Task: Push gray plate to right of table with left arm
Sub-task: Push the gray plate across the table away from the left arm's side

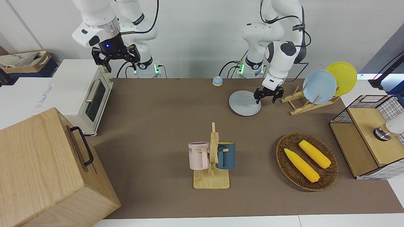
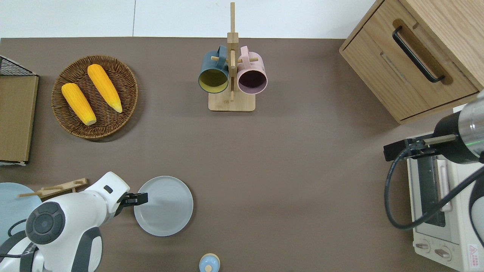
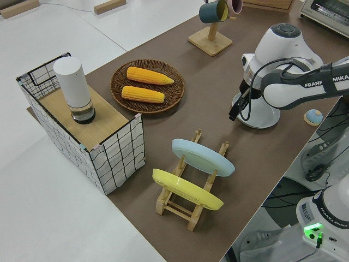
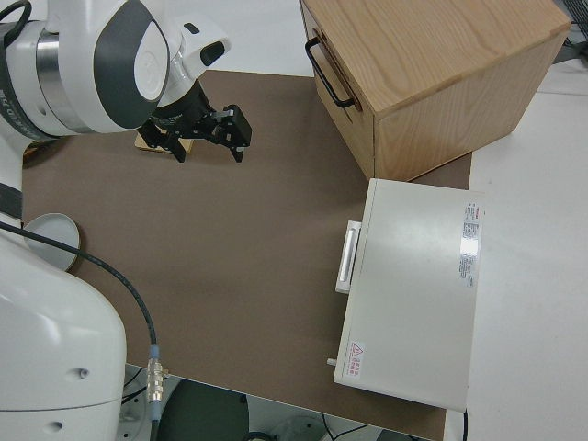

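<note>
The gray plate (image 1: 243,104) (image 2: 166,207) lies flat on the brown table (image 1: 157,126) near the robots, toward the left arm's end. My left gripper (image 1: 266,98) (image 2: 139,197) is open and empty. It hangs low over the plate's rim on the side toward the left arm's end of the table. I cannot tell whether it touches the rim. In the left side view the left arm hides most of the plate. My right arm is parked, its gripper (image 1: 115,60) open and empty.
A wooden rack (image 1: 303,102) holding a light-blue plate (image 1: 319,86) and a yellow plate (image 1: 342,77) stands close beside the left gripper. A small blue bell (image 1: 217,81), a mug stand (image 1: 212,157), a corn basket (image 1: 306,160), a wire crate (image 1: 369,135), a toaster oven (image 1: 85,94) and a wooden cabinet (image 1: 47,170) also stand here.
</note>
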